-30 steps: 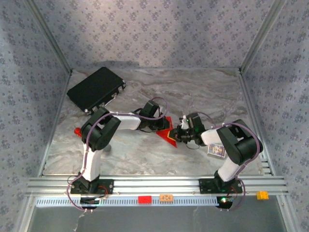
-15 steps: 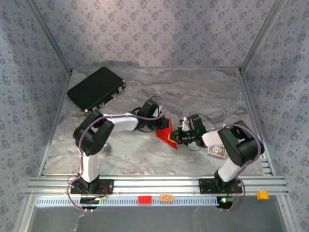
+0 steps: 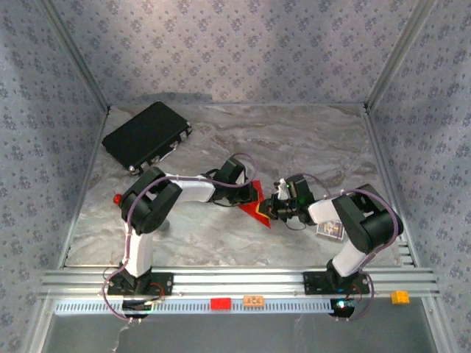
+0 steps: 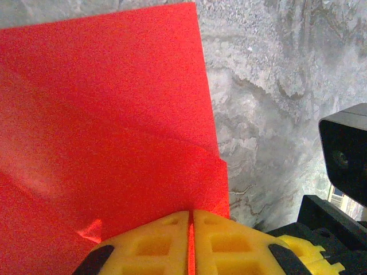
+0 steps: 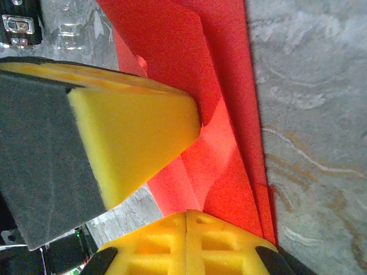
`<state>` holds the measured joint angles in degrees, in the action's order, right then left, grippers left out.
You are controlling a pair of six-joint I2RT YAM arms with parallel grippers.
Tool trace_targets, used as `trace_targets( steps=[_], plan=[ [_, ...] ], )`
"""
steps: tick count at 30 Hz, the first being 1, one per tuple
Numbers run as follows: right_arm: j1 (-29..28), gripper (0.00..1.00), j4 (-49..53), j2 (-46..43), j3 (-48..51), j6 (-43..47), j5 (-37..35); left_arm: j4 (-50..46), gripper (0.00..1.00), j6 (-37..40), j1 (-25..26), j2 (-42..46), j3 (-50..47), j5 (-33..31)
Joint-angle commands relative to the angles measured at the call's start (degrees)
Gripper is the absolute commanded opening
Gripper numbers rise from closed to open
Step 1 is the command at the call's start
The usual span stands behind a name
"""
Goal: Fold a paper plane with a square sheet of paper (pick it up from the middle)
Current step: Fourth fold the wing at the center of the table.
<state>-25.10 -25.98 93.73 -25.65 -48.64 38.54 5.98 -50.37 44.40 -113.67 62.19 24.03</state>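
**Left claw [image 4: 190, 222] and right claw [image 5: 186, 220] both pinched on the red paper**

The left claw's yellow pads are pressed together with a thin red line of paper between them. The right claw's pads are also closed, and the paper runs straight into their seam. The two claws face each other, tip to tip, across the square sheet of paper [image 3: 257, 209]. The sheet is now a creased red wedge with overlapping layers. It sits at the middle of the marbled worktop [image 3: 316, 143], a little toward the near side. Whether it rests on the surface or hangs just above it cannot be told.

In the right wrist view, one yellow pad of the left claw lies against the red folds. A small printed card [image 3: 330, 229] lies near the right arm. A black case [image 3: 147, 135] sits well apart at the far left corner. A small red object [image 3: 118, 199] lies near the left edge.
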Motion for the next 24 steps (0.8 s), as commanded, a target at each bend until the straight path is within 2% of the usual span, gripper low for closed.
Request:
trace_targets(
  steps=[1,24],
  plan=[
    [0.0,0.00,10.4,1.0,3.2,1.1,-2.7,-4.3,0.10,0.7,-3.2,-1.8,0.6,-5.0],
    [0.1,0.00,10.9,0.8,3.8,2.2,-1.9,-14.0,0.10,7.8,-13.0,-5.4,9.0,-6.0]
  ],
)
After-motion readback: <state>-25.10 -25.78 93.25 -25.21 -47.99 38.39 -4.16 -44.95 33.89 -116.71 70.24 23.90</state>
